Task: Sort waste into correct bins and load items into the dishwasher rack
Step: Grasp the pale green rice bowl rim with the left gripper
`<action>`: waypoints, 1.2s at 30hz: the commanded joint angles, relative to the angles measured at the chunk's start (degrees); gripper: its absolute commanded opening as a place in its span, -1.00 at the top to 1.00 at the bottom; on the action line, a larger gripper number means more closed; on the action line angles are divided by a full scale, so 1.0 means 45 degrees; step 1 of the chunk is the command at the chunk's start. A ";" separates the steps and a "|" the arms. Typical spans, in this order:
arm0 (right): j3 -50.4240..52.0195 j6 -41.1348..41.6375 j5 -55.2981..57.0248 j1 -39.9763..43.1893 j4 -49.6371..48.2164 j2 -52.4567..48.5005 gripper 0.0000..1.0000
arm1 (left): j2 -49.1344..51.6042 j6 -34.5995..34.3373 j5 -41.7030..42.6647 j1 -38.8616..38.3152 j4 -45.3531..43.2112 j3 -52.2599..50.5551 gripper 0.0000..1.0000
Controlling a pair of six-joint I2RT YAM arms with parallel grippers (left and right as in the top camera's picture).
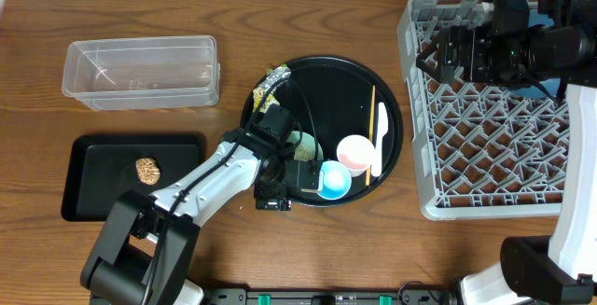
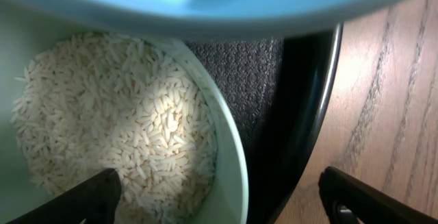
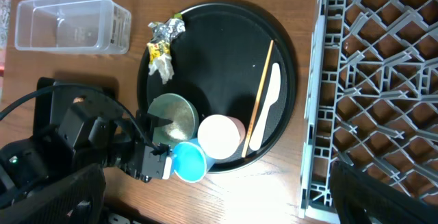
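Left pincer: I see its fingers spread wide, straddling the rim of the pale green bowl, gripping nothing.
Bowl: smooth, round, holds white rice grains; sits on the round black tray.
Light blue cup: glossy, touching the bowl.
Left arm: reaches in low from the near-left corner.
Near on the tray: pink cup, white knife, wooden chopsticks, crumpled foil.
Clear tub, black rectangular tray with brown lump: well left.
Right pincer: spread, over the grey lattice rack.
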State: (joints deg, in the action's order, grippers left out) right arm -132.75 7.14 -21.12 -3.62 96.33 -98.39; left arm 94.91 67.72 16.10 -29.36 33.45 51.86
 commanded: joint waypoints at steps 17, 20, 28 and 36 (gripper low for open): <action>0.0029 -0.0121 -0.0010 -0.0107 -0.0019 0.0053 -0.98 | -0.0792 0.0131 -0.0068 -0.0019 0.0015 -0.0068 -0.42; 0.0029 -0.0126 -0.0015 -0.0107 -0.0015 0.0053 -0.99 | -0.0792 0.0131 -0.0068 -0.0019 0.0019 -0.0068 -0.25; 0.0029 -0.0121 -0.0015 -0.0107 -0.0015 0.0053 -0.98 | -0.0787 0.0131 -0.0068 -0.0019 0.0015 -0.0068 -0.02; 0.0029 -0.0121 -0.0010 -0.0107 -0.0015 0.0053 -0.99 | -0.0787 0.0131 -0.0068 -0.0019 0.0015 -0.0068 0.29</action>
State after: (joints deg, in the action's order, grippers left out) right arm -132.73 7.14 -21.12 -3.62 96.33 -98.39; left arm 92.03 67.92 16.08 -29.36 33.36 51.86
